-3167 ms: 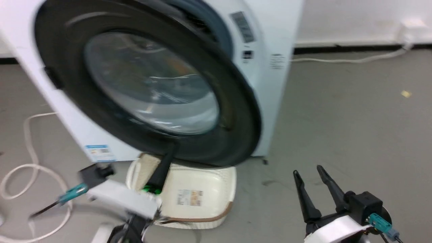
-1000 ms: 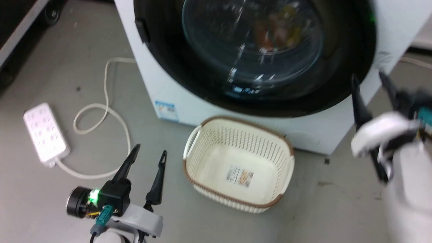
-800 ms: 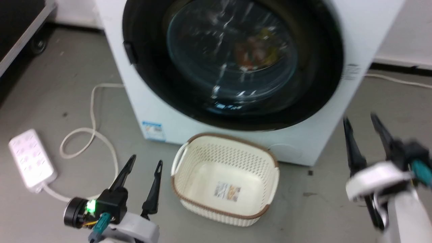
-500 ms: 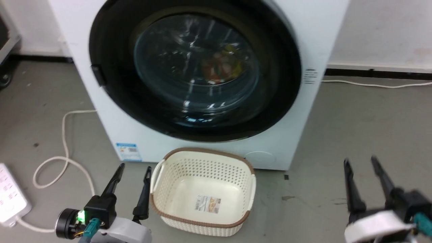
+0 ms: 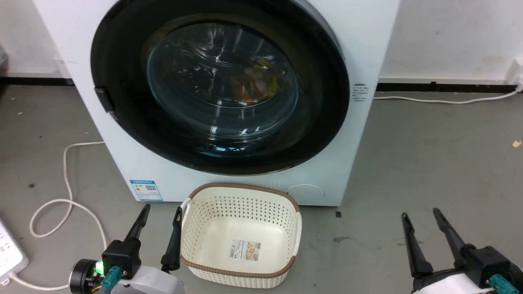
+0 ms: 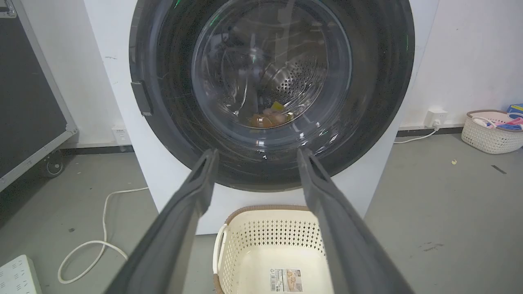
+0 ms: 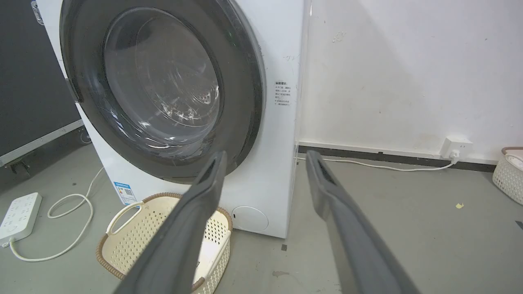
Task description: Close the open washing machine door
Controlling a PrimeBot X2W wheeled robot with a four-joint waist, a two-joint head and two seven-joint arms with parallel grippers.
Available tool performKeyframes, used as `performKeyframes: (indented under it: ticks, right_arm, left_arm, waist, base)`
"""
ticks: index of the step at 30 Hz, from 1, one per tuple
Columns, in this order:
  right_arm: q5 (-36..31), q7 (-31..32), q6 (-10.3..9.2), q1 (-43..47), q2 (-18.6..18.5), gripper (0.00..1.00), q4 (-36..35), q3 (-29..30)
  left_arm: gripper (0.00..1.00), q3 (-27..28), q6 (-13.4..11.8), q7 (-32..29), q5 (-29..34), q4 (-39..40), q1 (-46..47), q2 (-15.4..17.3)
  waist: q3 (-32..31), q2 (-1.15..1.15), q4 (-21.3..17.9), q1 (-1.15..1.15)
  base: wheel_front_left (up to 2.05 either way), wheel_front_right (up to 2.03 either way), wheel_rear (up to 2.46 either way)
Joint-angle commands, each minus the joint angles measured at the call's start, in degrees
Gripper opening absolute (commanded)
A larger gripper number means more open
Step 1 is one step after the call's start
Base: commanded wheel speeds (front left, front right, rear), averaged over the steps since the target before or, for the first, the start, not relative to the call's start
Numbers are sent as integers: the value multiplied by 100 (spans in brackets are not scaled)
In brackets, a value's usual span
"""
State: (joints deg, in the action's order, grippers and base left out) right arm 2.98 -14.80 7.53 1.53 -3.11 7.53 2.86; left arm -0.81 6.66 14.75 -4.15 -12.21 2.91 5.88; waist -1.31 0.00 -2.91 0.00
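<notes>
The washing machine stands white against the wall, a blue label low on its front. Its black-rimmed washing machine door lies flat against the front, the glass bowl showing coloured items inside the drum. My left gripper is open at the lower left, low over the floor, well short of the door. My right gripper is open at the lower right, off to the machine's right side, holding nothing.
A cream perforated basket sits on the floor just before the machine, beside my left fingers. A white power strip and looping cable lie left. Another basket stands far right by the wall.
The door, swung out 3.2 s ago with my left gripper at its lower rim, now lies against the machine. Both arms have drawn back low; the camera has moved.
</notes>
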Motion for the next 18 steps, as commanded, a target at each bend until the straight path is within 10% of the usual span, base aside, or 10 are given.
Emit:
performKeyframes:
  ticks: [1,6,7,18]
  right_arm:
    - [-43,-19,-4,-40,23,100,-43,24]
    - [-56,-19,-4,-83,23,100,-53,75]
    - [-44,1,0,-25,0,0,-22,70]
    - [-59,93,0,-30,0,0,-63,38]
  left_arm:
    - [100,4,4,25,-4,-31,-92,-39]
    - [100,-15,17,25,-13,-126,-88,-80]
    - [0,-21,4,-1,-1,-119,-10,-73]
    - [0,-12,-35,-94,24,-42,-26,-85]
  waist:
    - [0,0,51,0]
    - [-10,0,221,0]
    - [-9,0,204,0]
    - [0,0,213,0]
  base:
    - [0,0,0]
    - [0,0,0]
    - [0,0,0]
    - [0,0,0]
